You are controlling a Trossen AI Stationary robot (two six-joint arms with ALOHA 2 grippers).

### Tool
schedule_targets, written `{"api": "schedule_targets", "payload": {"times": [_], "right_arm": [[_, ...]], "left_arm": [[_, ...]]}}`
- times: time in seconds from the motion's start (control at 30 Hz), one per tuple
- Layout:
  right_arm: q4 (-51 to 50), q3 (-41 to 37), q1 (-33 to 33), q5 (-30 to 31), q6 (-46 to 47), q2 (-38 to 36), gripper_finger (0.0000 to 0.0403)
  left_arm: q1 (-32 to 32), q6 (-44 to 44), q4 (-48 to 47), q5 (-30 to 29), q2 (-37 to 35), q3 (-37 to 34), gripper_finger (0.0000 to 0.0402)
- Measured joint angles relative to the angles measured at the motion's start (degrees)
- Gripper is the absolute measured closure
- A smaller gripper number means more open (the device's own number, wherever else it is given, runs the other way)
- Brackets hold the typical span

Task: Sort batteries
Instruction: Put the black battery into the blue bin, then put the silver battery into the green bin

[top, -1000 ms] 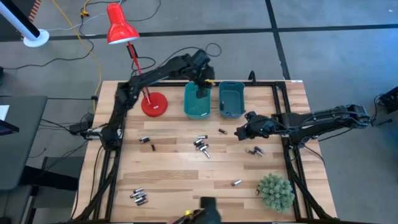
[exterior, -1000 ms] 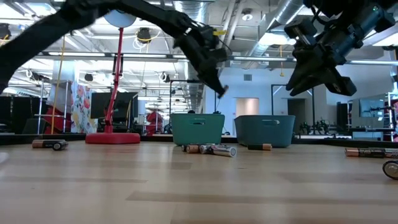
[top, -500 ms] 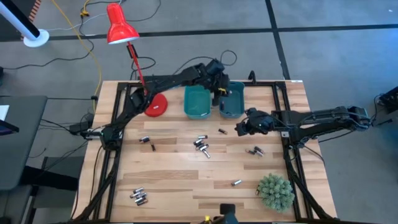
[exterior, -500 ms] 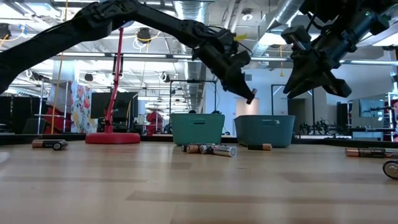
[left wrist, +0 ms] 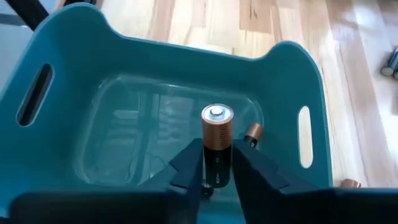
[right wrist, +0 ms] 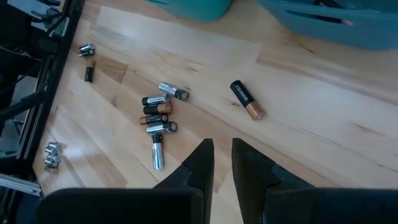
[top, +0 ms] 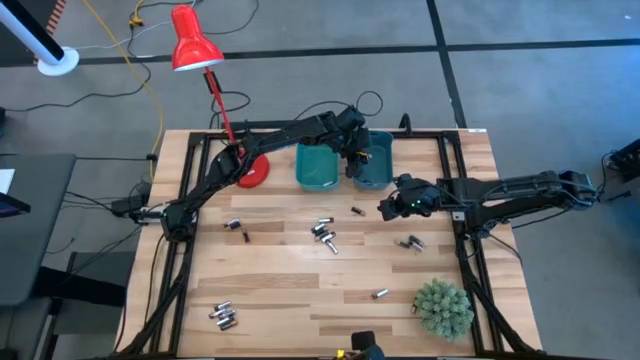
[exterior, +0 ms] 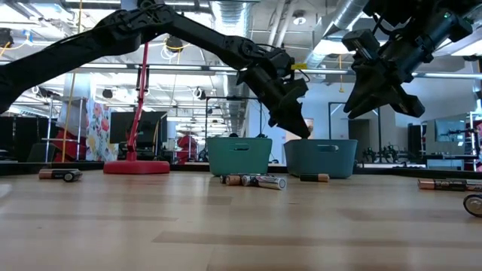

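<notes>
My left gripper [left wrist: 217, 152] hangs over the right-hand teal bin [top: 373, 160], shut on a black-and-copper battery [left wrist: 217, 134]. In the low view my left gripper [exterior: 305, 129] slants down just above that bin's rim [exterior: 320, 143]. One more battery [left wrist: 252, 132] lies on the bin's floor. The left teal bin [top: 318, 165] stands beside it. More batteries lie loose on the table: a cluster [top: 322, 232], one alone [top: 357, 211] and a pair [top: 410, 242]. My right gripper [right wrist: 222, 146] hovers above the table right of the middle. Its fingers are a little apart with nothing between them. My left gripper pinches the battery's black body [left wrist: 217, 163] between its two fingers. The battery lies along the fingers, and its copper end [left wrist: 217, 121] sticks out ahead of them. The fingers slant down into the bin from the table's left. The battery is clear of the bin's floor.
A red desk lamp stands on its round base [top: 247, 168] left of the bins, its head [top: 192, 42] beyond the table. A green plant [top: 443, 307] sits at the near right corner. More batteries [top: 380, 294] lie at the near left [top: 222, 316], at the left [top: 236, 228] and near the plant.
My left gripper has gone from above the left bin toward the table's right edge, over the right bin. It has sunk toward that bin's rim and rolled a little. My right gripper has kept its place.
</notes>
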Motion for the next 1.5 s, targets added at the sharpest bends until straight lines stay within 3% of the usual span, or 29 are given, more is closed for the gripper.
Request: {"api": "schedule_targets", "payload": {"times": [0.2, 0.5, 0.77, 1.0, 1.1, 1.23, 1.5], "right_arm": [[0.0, 0.0, 0.5, -0.1, 0.2, 0.0, 0.0328], [0.0, 0.0, 0.5, -0.1, 0.2, 0.0, 0.0328], [-1.4, 0.0, 0.9, -0.1, -1.4, 0.0, 0.0328], [-1.3, 0.0, 2.0, -0.1, -5.5, 0.0, 0.0328], [-1.3, 0.0, 2.9, -0.2, -6.0, 0.0, 0.0328], [-1.4, 0.0, 4.6, -0.3, -8.8, 0.0, 0.0328], [-1.4, 0.0, 8.3, -0.4, -11.5, 0.0, 0.0328]], "left_arm": [[0.0, -0.7, 0.0, -0.3, 0.0, 0.0, 0.0276], [-0.1, -3.1, -2.9, -0.5, -0.7, 0.9, 0.0271], [-0.1, -5.7, -14.5, -5.6, -8.1, 2.1, 0.0297], [-0.1, -12.2, -30.0, -8.8, -15.7, 2.0, 0.0325], [-0.9, -10.9, -39.4, -9.4, -18.1, 1.3, 0.0336], [-5.0, -11.5, -43.4, -9.8, -23.4, -8.2, 0.035], [-14.0, -30.2, -16.4, -11.7, -44.6, -50.2, 0.0365]]}}
